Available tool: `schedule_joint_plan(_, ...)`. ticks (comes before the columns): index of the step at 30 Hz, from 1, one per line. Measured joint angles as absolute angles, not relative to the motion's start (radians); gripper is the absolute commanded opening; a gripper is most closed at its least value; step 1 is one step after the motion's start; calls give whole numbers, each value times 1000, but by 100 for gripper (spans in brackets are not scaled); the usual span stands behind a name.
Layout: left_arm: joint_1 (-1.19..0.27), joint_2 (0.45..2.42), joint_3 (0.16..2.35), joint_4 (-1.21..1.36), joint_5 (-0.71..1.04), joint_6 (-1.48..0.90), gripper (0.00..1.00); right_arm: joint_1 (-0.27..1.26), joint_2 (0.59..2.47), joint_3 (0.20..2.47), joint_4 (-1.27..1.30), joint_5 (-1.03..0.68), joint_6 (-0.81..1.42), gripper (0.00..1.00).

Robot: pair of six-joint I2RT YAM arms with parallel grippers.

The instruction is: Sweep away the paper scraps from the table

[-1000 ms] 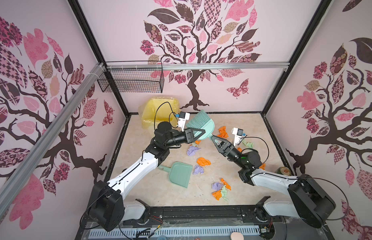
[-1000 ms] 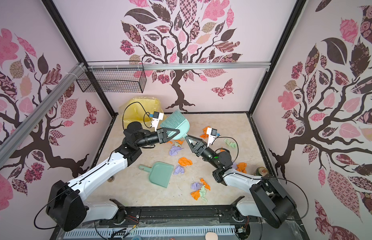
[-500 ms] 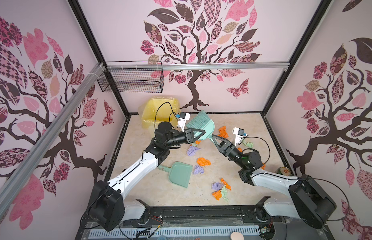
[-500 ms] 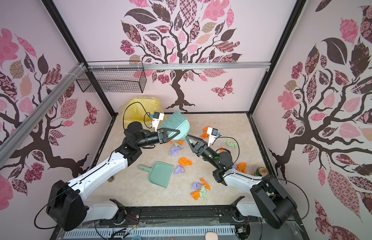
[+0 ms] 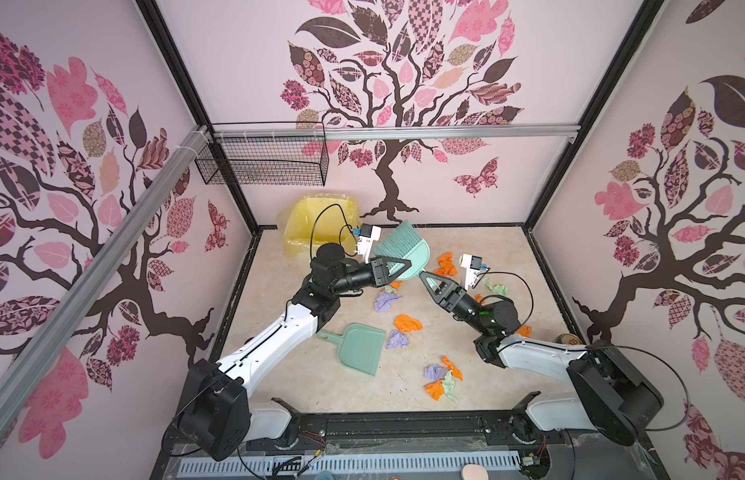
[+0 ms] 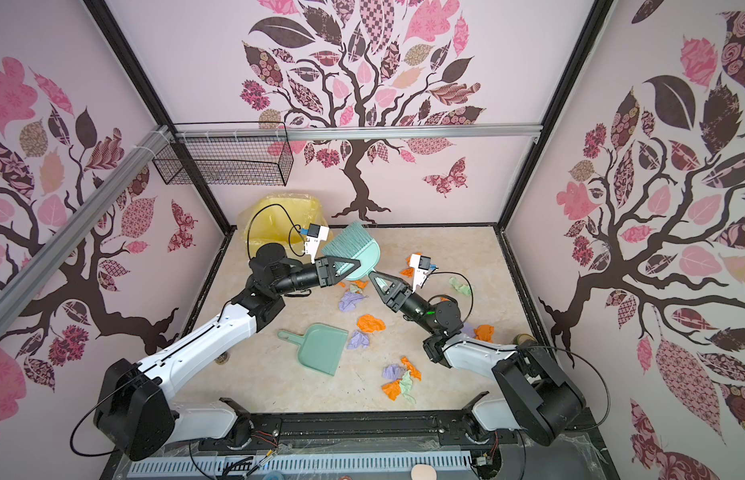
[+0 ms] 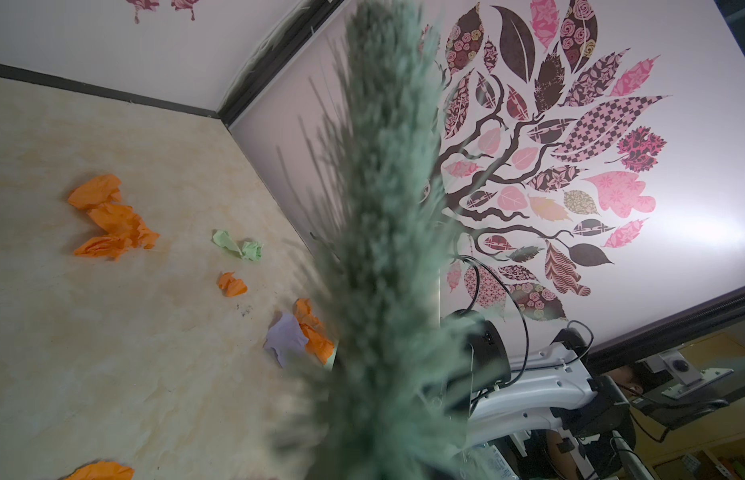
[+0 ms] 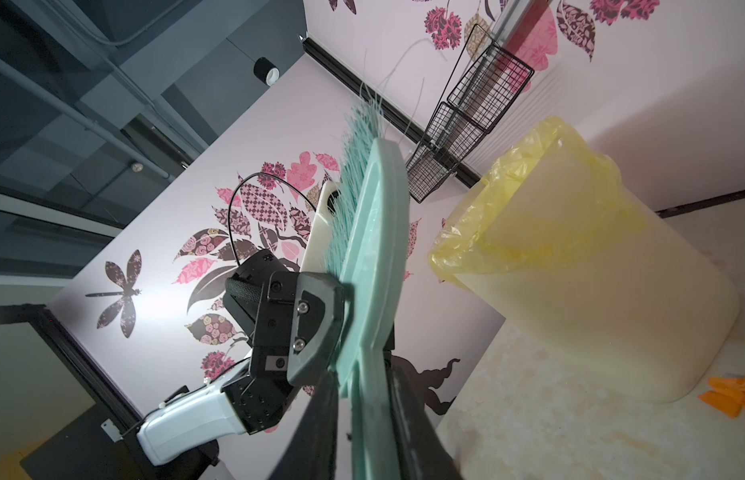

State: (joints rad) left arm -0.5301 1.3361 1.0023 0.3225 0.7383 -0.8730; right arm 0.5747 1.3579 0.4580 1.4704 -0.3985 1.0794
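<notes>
Beige, cream-marbled counter point(image 5: 321, 390): black frame edge, inside a booth whose walls carry a pink tree pattern.
Pale bin lined with a yellow plastic bag point(image 5: 300, 216): stands at the counter's far left corner.
Teal plastic hand brush point(image 5: 412, 253): held in the air near the bin, with the bristles angled up toward the back wall and the handle toward the right arm.
Teal plastic dustpan point(image 5: 360, 347): lies flat on the counter in front of the brush, apart from both arms.
Left end effector point(image 5: 406, 265): clamped on the brush head beside the bristles.
Right end effector point(image 5: 425, 277): black fingers closing around the brush handle.
Crumpled orange, lilac and pale green paper scraps point(image 5: 407, 323): scattered over the centre and right of the counter. One lilac piece lies just beside the dustpan, and a small cluster lies near the front edge.
</notes>
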Motion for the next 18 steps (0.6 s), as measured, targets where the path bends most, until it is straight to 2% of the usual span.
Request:
schedule_joint_plan(8,-529,1340,1002,343,746,-860,0,575,1358,458,1483,-398,1115,5)
schedule_joint_plan(12,-529,1340,1002,344,746,-855,1,575,1358,458,1485,-398,1127,2)
schedule_joint_plan(18,-530,1345,1002,310,741,-831,67,575,1353,458,1451,-394,1098,0)
